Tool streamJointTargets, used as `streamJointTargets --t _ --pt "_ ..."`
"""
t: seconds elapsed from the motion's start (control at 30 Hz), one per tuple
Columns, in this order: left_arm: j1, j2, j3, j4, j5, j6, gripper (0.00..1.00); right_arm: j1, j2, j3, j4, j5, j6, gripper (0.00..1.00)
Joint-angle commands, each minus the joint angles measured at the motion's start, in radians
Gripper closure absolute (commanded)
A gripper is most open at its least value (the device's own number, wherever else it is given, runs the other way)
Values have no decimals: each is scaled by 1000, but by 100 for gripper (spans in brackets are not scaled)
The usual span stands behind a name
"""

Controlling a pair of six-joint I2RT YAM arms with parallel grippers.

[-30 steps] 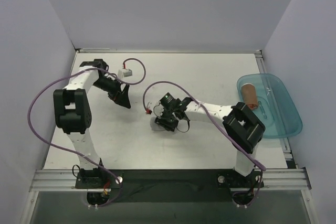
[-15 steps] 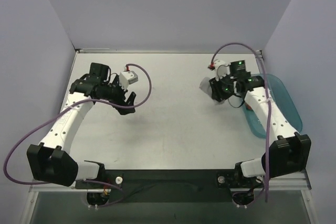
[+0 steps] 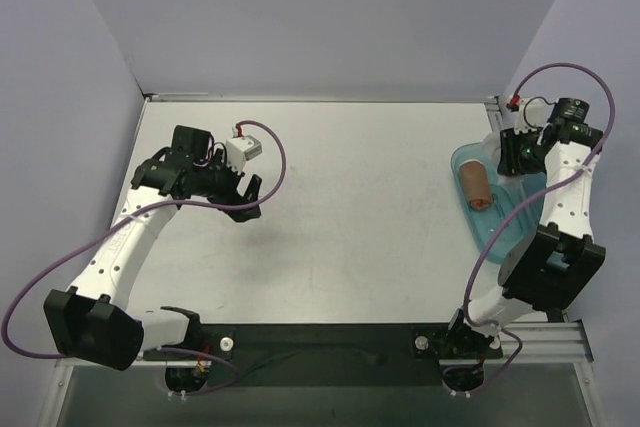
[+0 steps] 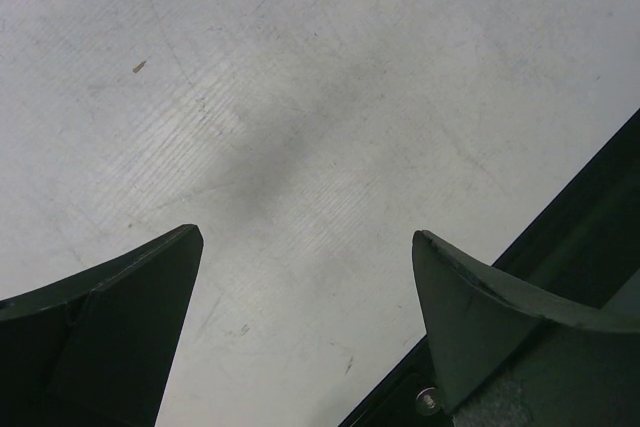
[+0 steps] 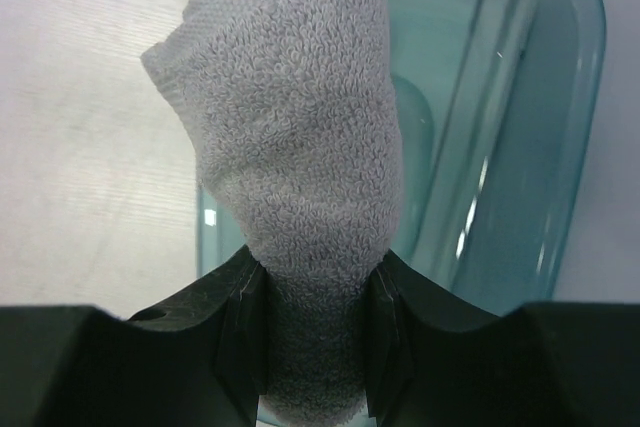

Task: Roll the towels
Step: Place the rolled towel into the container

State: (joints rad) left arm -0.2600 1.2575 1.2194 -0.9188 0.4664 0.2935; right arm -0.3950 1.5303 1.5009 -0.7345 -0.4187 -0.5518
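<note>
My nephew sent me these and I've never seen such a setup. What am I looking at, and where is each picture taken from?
The machine is a left arm and a right arm, bolted at the near edge of a table, each ending in a two-finger gripper. The wide picture looks down from above and behind them. The other two come from small cameras on the wrists. The left gripper is open and empty over the bare table. The right gripper pinches a bundled grey towel over a teal plastic tray. A rust-brown towel, already rolled, lies in that tray.
</note>
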Motion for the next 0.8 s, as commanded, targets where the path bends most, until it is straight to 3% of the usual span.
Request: streamJointTargets --t 0.0,0.17,0.4,0.77 --pt "2 -15 5 31 8 -34 3 -65 82 65 -46 81 -94 100" --pt "1 22 -9 3 43 -45 3 -77 175 90 27 179 -106 100" --pt "2 48 -27 -32 -12 -16 3 -77 260 13 242 316 -129 100" --pt "2 83 6 -58 -37 -8 3 -67 340 -103 449 371 -192 100"
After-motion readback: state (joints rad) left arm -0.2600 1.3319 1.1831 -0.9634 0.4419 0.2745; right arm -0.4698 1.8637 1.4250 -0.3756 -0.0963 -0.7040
